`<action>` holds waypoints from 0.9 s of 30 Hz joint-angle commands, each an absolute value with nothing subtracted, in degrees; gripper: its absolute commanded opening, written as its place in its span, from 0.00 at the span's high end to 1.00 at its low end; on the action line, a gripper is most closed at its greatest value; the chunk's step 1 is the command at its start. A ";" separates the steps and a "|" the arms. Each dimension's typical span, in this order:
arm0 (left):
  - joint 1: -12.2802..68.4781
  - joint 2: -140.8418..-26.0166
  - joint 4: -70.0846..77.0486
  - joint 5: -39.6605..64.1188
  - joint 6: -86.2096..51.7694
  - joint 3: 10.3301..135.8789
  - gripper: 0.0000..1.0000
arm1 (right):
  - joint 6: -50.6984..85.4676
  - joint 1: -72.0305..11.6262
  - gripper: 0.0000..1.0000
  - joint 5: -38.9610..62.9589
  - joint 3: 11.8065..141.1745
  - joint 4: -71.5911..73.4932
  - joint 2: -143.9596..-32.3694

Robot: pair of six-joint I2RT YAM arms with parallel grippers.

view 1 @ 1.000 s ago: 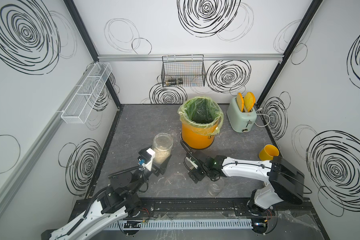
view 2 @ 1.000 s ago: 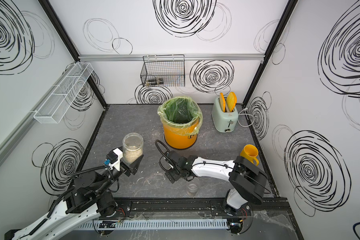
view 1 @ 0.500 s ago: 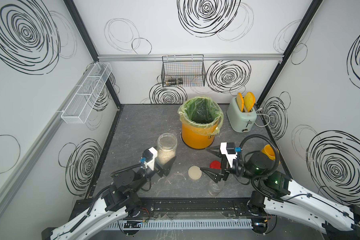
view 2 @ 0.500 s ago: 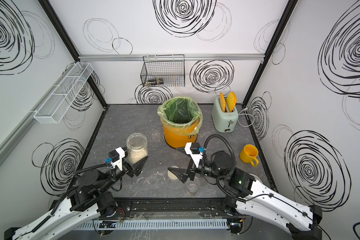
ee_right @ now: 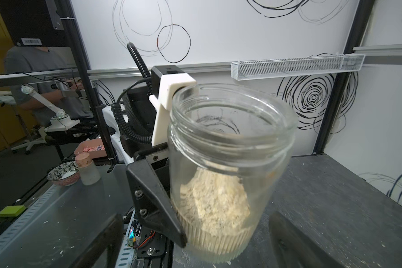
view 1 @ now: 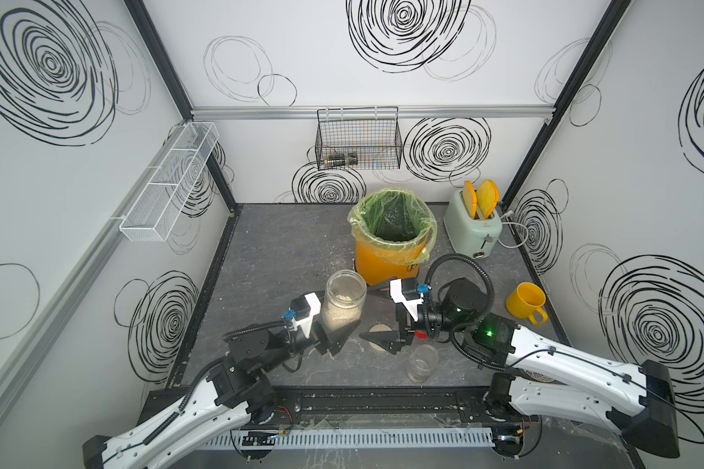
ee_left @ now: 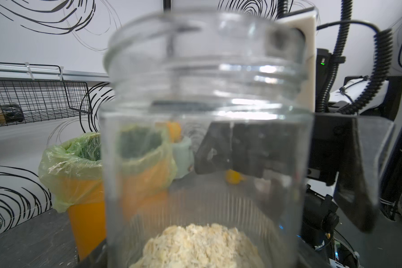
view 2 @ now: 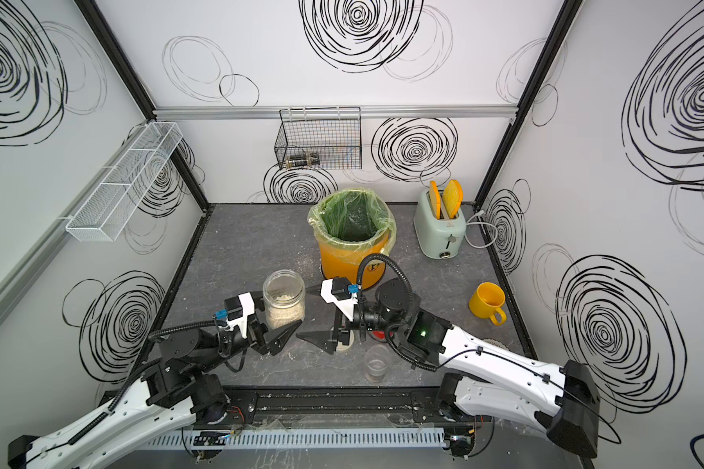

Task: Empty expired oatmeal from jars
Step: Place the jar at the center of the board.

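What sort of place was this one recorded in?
Likely a mock kitchen inside a lab robot booth: a grey table with a toaster holding toast, a lined bin and an open jar of oats, enclosed by white swirl-marked walls.

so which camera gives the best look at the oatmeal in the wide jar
The right wrist view: the oatmeal heap shows clearly through the wide jar. The left wrist view catches only its blurred top at the frame edge; both top views show a small pale fill, far away.
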State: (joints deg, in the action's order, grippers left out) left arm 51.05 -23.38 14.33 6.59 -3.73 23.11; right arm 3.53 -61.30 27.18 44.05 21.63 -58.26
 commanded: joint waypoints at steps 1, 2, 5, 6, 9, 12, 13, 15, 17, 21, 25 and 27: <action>51.67 -23.18 24.42 8.83 -4.57 24.70 1.00 | 3.49 -61.85 0.02 30.62 47.45 27.70 -60.76; 51.76 -23.28 24.61 8.75 -4.49 24.61 1.00 | 3.58 -62.04 0.02 30.67 47.86 27.94 -61.45; 52.28 -23.66 24.96 8.74 -4.16 24.52 1.00 | 3.78 -62.79 0.02 30.84 49.05 28.82 -63.54; 52.47 -23.86 24.94 8.77 -3.90 24.60 1.00 | 3.71 -63.05 0.02 30.93 49.53 28.90 -64.24; 53.16 -24.28 25.01 8.66 -3.35 24.70 1.00 | 3.65 -63.50 0.02 30.63 50.66 28.73 -65.96; 53.83 -24.77 24.30 8.47 -2.49 24.96 1.00 | 3.75 -63.56 0.02 30.05 51.07 28.91 -66.74; 54.17 -24.85 24.05 8.12 -2.20 24.88 1.00 | 3.81 -63.62 0.02 29.53 51.23 29.03 -66.87; 54.73 -24.54 23.76 7.49 -1.90 24.53 1.00 | 3.77 -63.58 0.01 28.94 51.43 28.85 -66.97; 55.14 -24.20 23.41 6.70 -1.59 24.13 1.00 | 3.68 -63.59 0.01 28.89 51.76 28.41 -67.06; 55.45 -23.89 22.69 5.54 -1.06 23.82 1.00 | 3.89 -63.63 0.11 30.48 52.20 27.96 -67.57; 55.55 -24.27 22.19 4.84 -0.66 24.21 1.00 | 4.60 -63.63 0.35 31.11 52.72 26.51 -68.20; 55.55 -24.35 21.50 4.25 -0.23 24.50 0.99 | 5.08 -63.63 0.50 30.70 52.65 26.09 -68.12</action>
State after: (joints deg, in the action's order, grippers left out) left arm 55.51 -24.93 16.36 6.31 -1.23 22.96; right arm 4.27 -63.22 29.04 50.96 26.46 -67.92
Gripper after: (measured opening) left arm 0.856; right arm 0.820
